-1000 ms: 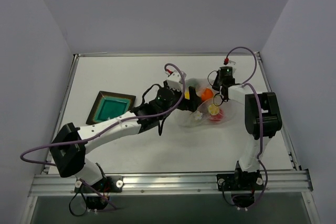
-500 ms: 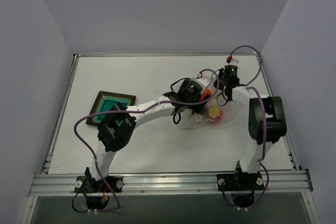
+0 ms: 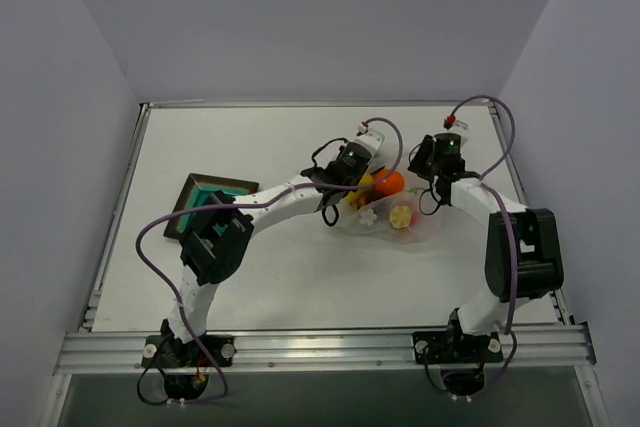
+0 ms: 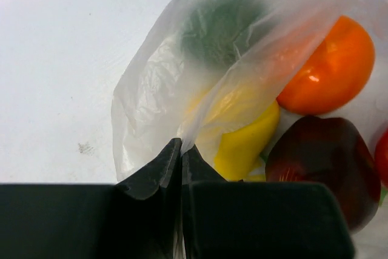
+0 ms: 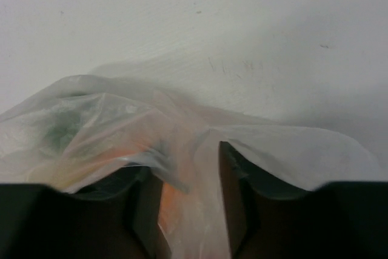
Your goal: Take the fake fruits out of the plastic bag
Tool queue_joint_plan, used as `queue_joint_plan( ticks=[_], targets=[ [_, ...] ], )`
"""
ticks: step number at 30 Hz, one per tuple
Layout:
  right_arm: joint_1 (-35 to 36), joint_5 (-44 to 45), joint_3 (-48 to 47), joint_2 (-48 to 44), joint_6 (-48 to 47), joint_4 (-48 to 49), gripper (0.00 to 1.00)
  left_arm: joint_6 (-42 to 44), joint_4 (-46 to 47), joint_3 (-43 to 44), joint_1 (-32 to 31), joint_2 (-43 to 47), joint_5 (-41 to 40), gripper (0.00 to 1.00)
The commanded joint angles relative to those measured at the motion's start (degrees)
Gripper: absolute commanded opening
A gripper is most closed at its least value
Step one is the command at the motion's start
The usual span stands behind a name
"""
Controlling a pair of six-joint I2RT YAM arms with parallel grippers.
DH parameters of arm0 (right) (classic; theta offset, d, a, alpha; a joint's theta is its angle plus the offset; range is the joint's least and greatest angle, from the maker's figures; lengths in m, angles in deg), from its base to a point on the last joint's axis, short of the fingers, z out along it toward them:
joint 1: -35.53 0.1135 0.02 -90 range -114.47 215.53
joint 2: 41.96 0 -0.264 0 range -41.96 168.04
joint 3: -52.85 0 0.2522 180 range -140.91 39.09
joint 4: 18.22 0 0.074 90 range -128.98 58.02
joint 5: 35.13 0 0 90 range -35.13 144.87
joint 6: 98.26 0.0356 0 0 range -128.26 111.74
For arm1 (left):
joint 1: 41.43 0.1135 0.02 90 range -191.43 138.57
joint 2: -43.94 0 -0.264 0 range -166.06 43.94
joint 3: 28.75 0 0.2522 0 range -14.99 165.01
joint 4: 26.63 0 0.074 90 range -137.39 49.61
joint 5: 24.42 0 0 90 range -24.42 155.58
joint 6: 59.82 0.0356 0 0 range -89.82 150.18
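Found on the table (image 3: 250, 137), right of centre and toward the far side: one bag (image 3: 424, 223), lying slumped with the fruit inside. Looks thin, soft and crinkly — likely to slide and fold rather than hold any shape, and to weigh almost nothing by itself. Best taken by a loose edge or fold near the mouth, never through the film around a fruit. Pinched that way by the left pincer (image 4: 182, 150): pressed together on a ridge of film at the bag's left side, just beside the yellow fruit (image 4: 245, 141). Right pincer (image 5: 189, 171) at the bag's far right edge, spread apart with bunched film lying in the gap; no telling of a grip there.

As for the fruit: glossy, hard-looking, mostly round, probably light and hollow — apt to roll and to slip from a shallow pinch, so better grasped across the middle. Counted in the left wrist view: one green ball (image 4: 224, 25) behind the film, one orange ball (image 4: 330, 68), the one yellow fruit, one dark red-brown ball (image 4: 321, 162), and a red sliver (image 4: 382, 156) at the picture's right edge, too cut off to name. Five in sight at most, all judged inside the bag or at its mouth; none out on the table. Also one dark tray (image 3: 200, 202) with a teal middle, well apart to the left.
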Motion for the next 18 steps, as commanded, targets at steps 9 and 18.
queue_joint_plan(
  ticks=[9,18],
  targets=[
    [4.6,8.5,6.3,-26.4,1.4,-11.1,0.84,-14.0,10.3,-2.9,5.8,7.6,14.4,0.02],
    [14.4,13.7,13.6,-35.4,4.3,-18.7,0.86,-17.4,11.3,-2.8,6.8,7.6,16.3,0.02]
  ],
)
